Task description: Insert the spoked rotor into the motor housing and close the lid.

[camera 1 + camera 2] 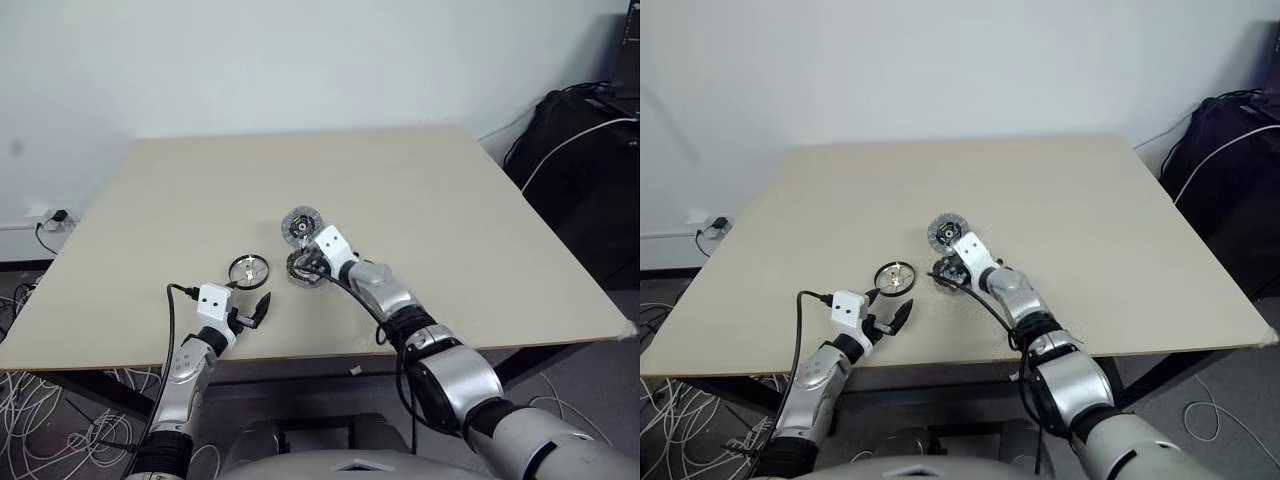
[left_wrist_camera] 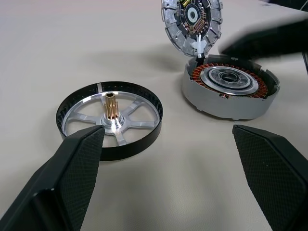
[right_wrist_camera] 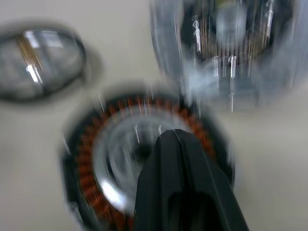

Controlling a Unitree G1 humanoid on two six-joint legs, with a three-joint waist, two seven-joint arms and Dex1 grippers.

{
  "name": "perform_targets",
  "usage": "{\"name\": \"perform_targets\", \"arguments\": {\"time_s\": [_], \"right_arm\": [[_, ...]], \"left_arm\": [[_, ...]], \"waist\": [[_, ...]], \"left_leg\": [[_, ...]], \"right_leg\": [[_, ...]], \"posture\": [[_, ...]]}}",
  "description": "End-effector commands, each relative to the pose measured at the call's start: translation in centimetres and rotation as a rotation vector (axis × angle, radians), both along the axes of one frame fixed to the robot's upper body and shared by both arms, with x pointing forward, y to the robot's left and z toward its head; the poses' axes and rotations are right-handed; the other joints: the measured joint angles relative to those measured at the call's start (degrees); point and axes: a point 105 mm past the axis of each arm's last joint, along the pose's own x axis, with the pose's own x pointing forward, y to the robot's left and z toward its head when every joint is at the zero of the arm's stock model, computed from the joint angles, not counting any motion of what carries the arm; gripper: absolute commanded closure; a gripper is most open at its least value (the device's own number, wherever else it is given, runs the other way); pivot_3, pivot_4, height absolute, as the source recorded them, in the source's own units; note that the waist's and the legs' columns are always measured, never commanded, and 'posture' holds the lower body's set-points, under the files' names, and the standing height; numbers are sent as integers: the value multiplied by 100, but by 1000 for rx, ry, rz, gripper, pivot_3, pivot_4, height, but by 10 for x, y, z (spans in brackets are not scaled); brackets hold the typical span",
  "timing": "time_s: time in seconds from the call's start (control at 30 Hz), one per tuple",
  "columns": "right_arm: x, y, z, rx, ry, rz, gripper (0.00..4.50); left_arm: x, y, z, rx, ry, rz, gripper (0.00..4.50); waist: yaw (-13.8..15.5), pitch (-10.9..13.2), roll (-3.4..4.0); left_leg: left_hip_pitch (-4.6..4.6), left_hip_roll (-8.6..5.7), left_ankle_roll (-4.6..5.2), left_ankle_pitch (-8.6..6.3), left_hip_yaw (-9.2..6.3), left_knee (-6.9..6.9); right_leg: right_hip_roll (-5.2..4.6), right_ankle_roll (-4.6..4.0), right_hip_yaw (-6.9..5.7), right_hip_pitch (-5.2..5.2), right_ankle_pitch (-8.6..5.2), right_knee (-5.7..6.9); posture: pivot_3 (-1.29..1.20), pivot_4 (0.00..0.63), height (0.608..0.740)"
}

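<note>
Spoked rotor (image 2: 109,119) lies flat on the tabletop (image 1: 420,200), near the front edge, brass pinion pointing up from the hub. It is not yet in the motor housing (image 2: 230,85), which sits just beside it, open side up, copper windings exposed. The lid (image 2: 192,23) stands tilted up at the far rim of the housing, seemingly attached there by a small pale hinge piece, inner face toward the rotor.

Left pincer (image 2: 178,178): fingers spread wide, empty, hovering low just short of the rotor, one finger roughly in line with its near rim. Right pincer (image 3: 180,159): fingers pressed together, holding nothing, tip poised over the housing centre; whether it touches the housing cannot be told.

Handling judgement: rotor looks rigid, thin-walled metal, light, with a smooth dark rim that is likely slippery under the pads. Best hold is probably across the rim, on opposite sides, clear of the spokes and pinion. Magnets inside the ring may snatch it toward the windings when brought close, so a firm grip and level approach are advisable. The lid hinge looks slight; push the lid gently. The housing may slide if unsupported.
</note>
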Motion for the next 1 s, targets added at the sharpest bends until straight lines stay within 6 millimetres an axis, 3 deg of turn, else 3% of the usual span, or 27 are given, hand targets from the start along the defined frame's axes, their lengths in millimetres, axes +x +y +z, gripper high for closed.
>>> {"name": "perform_targets", "arguments": {"time_s": [0.03, 0.17, 0.4, 0.63, 0.8, 0.9, 1.0], "right_arm": [[-1, -13, -10, -74, 24, -23, 4481], [7, -9, 5, -22, -26, -37, 4481], [17, 4, 60, 207, -177, -21, 4481], [7, 7, 75, 257, -215, 22, 4481], [-18, 25, 94, 376, -209, 167, 4481], [-31, 23, 101, 414, -201, 199, 4481], [-35, 8, 101, 404, -198, 161, 4481]], "left_arm": [[6, -1, 17, -8, -64, -4, 0], [6, -1, 17, -8, -63, -8, 0], [7, 0, 15, -6, -59, -10, 0], [7, 0, 12, -11, -54, -6, 0], [7, 4, 12, -44, -39, 31, 0], [6, 11, 14, -80, -10, 65, 0], [3, 19, 24, -187, 1, 102, 0]], "waist": [[4, -1, -1], [23, 0, -1], [8, 3, -2], [26, 3, -3], [26, 4, -4], [30, 4, -4], [50, 6, -8]], "left_leg": [[6, 1, 0, 0, 0, 0], [10, -1, 0, 0, -2, 10], [-12, 0, 1, 1, -4, 8], [-27, -1, -1, -1, -6, 1], [-34, 0, -1, -1, -5, 3], [-42, 2, -2, -1, -7, 4], [-57, 1, -2, -1, -9, 10]], "right_leg": [[0, -2, -1, 6, -2, 0], [0, 1, -3, 18, -1, 0], [0, 4, -2, 0, 1, 0], [1, 28, -3, -9, 12, -2], [1, 29, -3, -9, 11, -2], [1, 30, -5, -14, 11, -2], [1, 31, -7, -37, 12, -2]], "posture": [[0, 0, 740], [0, 0, 740], [0, 0, 740], [0, 0, 740], [0, 0, 740], [0, 0, 740], [0, 0, 740]]}}
